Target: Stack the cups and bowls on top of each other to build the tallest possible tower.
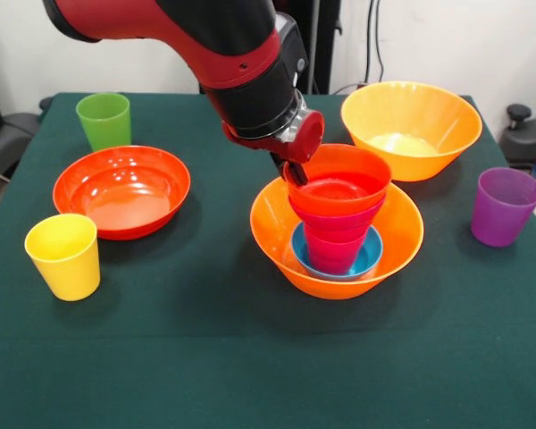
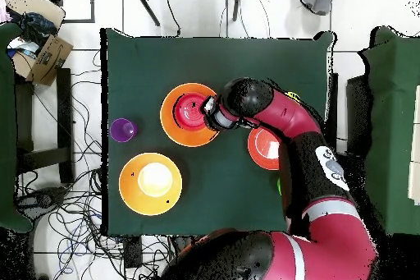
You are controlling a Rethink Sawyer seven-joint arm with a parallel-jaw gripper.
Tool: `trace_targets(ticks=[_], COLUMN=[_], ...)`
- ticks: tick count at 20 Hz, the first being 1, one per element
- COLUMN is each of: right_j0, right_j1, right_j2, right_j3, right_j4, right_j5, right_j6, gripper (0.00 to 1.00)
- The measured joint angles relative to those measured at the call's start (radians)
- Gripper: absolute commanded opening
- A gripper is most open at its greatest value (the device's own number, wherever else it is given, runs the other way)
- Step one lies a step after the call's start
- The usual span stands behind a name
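The tower [image 1: 337, 223] rises from a large orange bowl [image 1: 272, 237] right of the table's middle. In it sits a small blue bowl [image 1: 368, 259], then a crimson-pink cup [image 1: 330, 252], a magenta bowl [image 1: 335, 219] and a small red-orange bowl [image 1: 344, 183] on top. My gripper [image 1: 296, 172] is at the left rim of that top bowl, shut on it. From overhead, the gripper [image 2: 210, 113] is over the right side of the tower's orange bowl [image 2: 170, 121]. The green cup [image 1: 104, 121], yellow cup [image 1: 63, 256] and purple cup [image 1: 505, 206] stand alone.
A wide shallow red-orange bowl [image 1: 121, 190] lies at the left, between the green and yellow cups. A second large orange bowl [image 1: 411, 130] stands behind the tower at the right; overhead it [image 2: 128, 183] sits near the purple cup [image 2: 122, 130].
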Motion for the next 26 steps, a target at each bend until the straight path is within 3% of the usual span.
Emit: trace_targets(ticks=[17,18,26], right_j0=[0.000,0.001,0.013], right_j1=[0.000,0.002,0.005], right_j2=[0.000,-0.001,-0.008], right_j3=[0.000,0.000,0.000], right_j4=[0.000,-0.001,-0.020], right_j5=[-0.001,-0.001,-0.001], right_j6=[0.000,0.000,0.000], gripper=[0.00,1.00,1.00])
